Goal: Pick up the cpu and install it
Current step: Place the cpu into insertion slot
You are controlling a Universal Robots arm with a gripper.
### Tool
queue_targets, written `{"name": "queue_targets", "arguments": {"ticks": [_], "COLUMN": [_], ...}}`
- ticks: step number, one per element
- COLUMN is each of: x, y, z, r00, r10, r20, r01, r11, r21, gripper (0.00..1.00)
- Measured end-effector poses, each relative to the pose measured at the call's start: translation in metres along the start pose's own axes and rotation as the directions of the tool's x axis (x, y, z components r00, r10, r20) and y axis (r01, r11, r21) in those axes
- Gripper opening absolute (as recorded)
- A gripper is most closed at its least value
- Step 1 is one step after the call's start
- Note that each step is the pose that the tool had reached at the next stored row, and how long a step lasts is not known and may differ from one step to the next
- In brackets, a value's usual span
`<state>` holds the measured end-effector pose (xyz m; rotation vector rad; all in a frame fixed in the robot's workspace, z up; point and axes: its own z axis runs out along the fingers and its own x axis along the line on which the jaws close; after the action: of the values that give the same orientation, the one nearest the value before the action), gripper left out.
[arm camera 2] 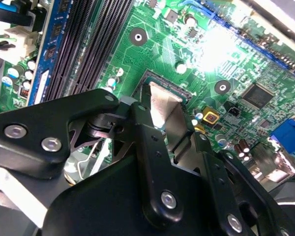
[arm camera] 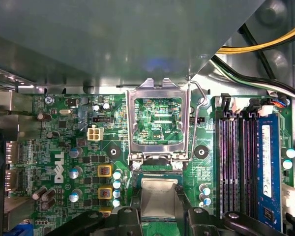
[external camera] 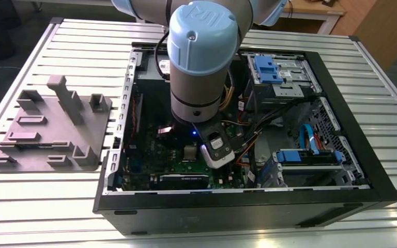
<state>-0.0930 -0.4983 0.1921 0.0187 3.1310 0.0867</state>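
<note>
Both wrist views look down the gripper (arm camera: 158, 214) (arm camera 2: 163, 123). Its black fingers (arm camera: 127, 219) are drawn in narrowly against two opposite edges of the cpu (arm camera: 157, 196) (arm camera 2: 161, 101), holding it flat at the socket on the green motherboard (arm camera: 59, 142); whether it is fully seated I cannot tell. The first wrist view adds the silver socket frame (arm camera: 157, 123), flipped open just beyond the fingertips. It also shows memory slots (arm camera: 234, 162) and a blue stick (arm camera: 266, 167) off to one side of the gripper. In the exterior view the arm (external camera: 198, 62) reaches into the open computer case (external camera: 254, 206), its thick joint standing before the gripper's spot. The grey tray (external camera: 47, 129) lies well apart on the table (external camera: 40, 206).
</note>
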Motion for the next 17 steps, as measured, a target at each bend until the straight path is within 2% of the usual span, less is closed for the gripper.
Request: {"name": "queue_targets", "arguments": {"ticks": [7,8,17], "x": [-0.0001,0.0,0.0], "y": [0.0001,0.0001,0.0], "z": [0.0006,0.0005,0.0002], "r00": [1.0,1.0,1.0], "r10": [0.0,0.0,0.0], "r20": [0.0005,0.0005,0.0], "r01": [0.0,0.0,0.0], "r11": [1.0,1.0,1.0], "r21": [-0.0011,-0.001,-0.0001], "gripper": [0.4,0.46,0.46]}}
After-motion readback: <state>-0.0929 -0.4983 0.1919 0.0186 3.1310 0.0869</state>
